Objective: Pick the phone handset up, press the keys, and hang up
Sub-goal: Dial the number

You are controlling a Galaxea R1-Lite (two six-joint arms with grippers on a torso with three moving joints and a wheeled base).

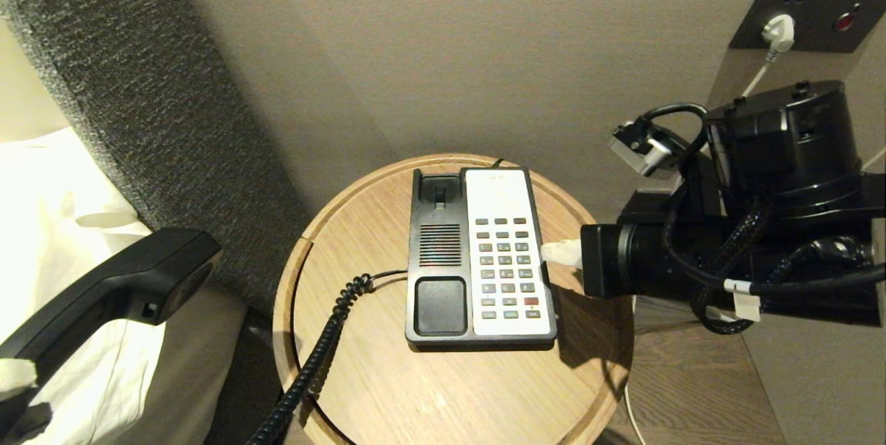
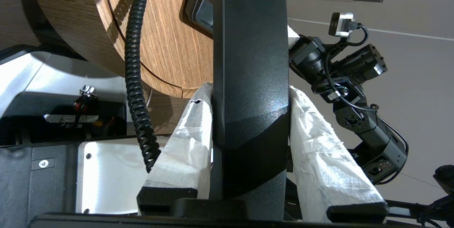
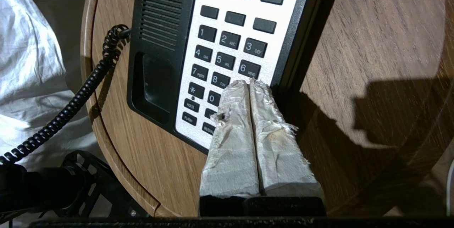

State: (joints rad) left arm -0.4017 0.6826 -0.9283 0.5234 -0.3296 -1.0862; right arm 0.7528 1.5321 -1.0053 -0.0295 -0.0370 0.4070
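The black phone handset (image 1: 118,293) hangs off the table's left side, over the bed, and its coiled cord (image 1: 325,334) runs back to the phone base (image 1: 439,251). My left gripper (image 1: 17,379) is shut on the handset (image 2: 250,61), with its white-wrapped fingers (image 2: 191,132) pressed against both flanks. My right gripper (image 1: 562,253) reaches in from the right, shut and empty. Its tips (image 3: 250,82) sit over the white keypad (image 3: 227,40) near its right edge, just past the 6 key. The cradle on the base lies empty.
The phone stands on a round wooden table (image 1: 429,389) with a raised rim. A bed with white linen (image 1: 55,223) and a grey headboard (image 1: 138,85) lie to the left. A wall socket panel (image 1: 779,33) with a white plug is at the back right.
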